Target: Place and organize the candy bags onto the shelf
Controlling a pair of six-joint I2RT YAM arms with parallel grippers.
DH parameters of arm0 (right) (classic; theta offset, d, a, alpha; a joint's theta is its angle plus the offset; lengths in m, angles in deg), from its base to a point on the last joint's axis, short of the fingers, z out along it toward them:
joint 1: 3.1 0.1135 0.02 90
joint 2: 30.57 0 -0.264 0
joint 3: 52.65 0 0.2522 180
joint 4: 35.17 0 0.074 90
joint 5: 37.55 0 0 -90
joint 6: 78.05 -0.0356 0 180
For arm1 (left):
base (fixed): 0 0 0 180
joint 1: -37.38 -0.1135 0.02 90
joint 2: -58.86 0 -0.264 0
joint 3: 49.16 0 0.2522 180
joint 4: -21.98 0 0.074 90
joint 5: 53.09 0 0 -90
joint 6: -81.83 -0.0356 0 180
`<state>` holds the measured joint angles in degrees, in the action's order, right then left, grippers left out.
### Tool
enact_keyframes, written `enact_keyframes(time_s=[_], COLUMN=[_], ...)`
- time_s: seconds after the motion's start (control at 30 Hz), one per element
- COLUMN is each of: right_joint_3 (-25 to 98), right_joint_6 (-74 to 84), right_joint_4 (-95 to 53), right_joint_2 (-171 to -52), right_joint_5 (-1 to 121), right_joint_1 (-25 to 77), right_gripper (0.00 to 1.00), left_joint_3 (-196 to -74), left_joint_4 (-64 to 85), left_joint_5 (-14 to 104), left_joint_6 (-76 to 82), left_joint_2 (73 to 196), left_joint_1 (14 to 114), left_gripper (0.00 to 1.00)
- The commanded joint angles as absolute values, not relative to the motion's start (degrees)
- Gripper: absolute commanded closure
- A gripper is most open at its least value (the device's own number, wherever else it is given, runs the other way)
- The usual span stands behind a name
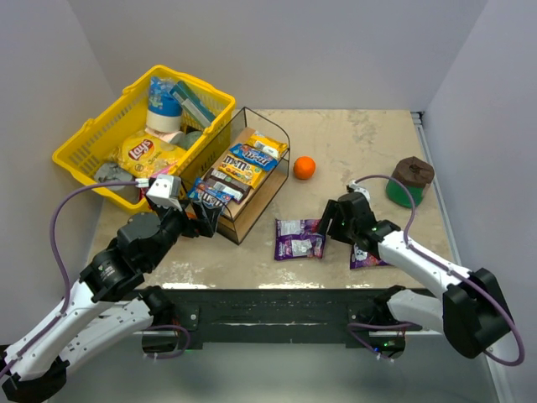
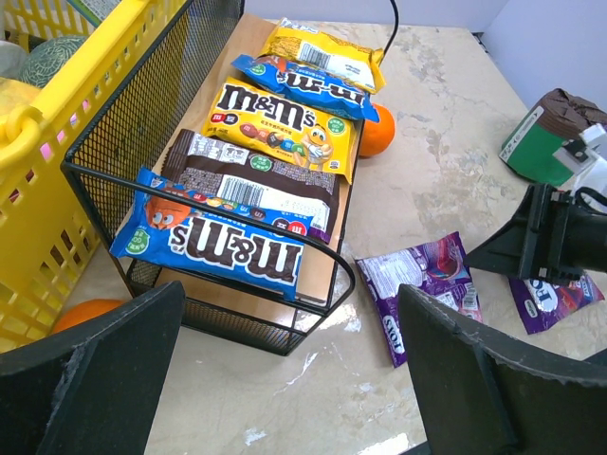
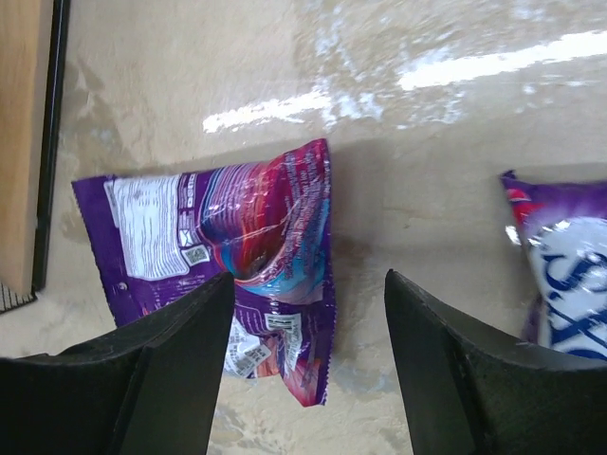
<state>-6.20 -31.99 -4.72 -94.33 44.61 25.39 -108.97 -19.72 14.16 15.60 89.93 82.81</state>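
The shelf point(image 1: 277, 138) holds several candy bags in a row: a blue M&M's bag point(image 2: 218, 242) at the front, then a brown bag point(image 2: 256, 180), a yellow M&M's bag point(image 2: 275, 123), another blue bag point(image 2: 303, 83) and a yellow bag point(image 2: 322, 52). A purple bag point(image 3: 228, 246) lies flat on the table right of the shelf. A second purple bag point(image 3: 569, 284) lies further right. My right gripper point(image 3: 308, 360) is open just above the first purple bag's right end, holding nothing. My left gripper point(image 2: 289, 379) is wide open and empty in front of the shelf.
A yellow basket point(image 1: 80, 159) with a Lay's bag point(image 1: 147, 153) stands left of the shelf. One orange point(image 1: 304, 168) sits behind the shelf's right side, another orange point(image 2: 90, 313) by the basket. A green and brown object point(image 1: 409, 180) is at the far right.
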Motion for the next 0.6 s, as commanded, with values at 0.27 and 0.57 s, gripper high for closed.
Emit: enact_keyframes(time_s=[0.27, 0.57], right_joint_3=[-9.53, -11.38], right_joint_6=[-29.53, -30.41], right_joint_4=[-14.29, -13.41], right_joint_2=[-101.93, -101.67], right_joint_5=[52.89, 54.11], right_joint_1=[25.2, 23.62], right_gripper=[0.4, 0.91], left_joint_3=[-109.42, -109.07], left_joint_4=[-18.32, -18.32], left_joint_5=[13.7, 14.14], left_joint_6=[14.95, 14.86], left_joint_2=[90.24, 90.33], left_joint_1=[83.0, 83.0], left_gripper=[0.0, 0.0])
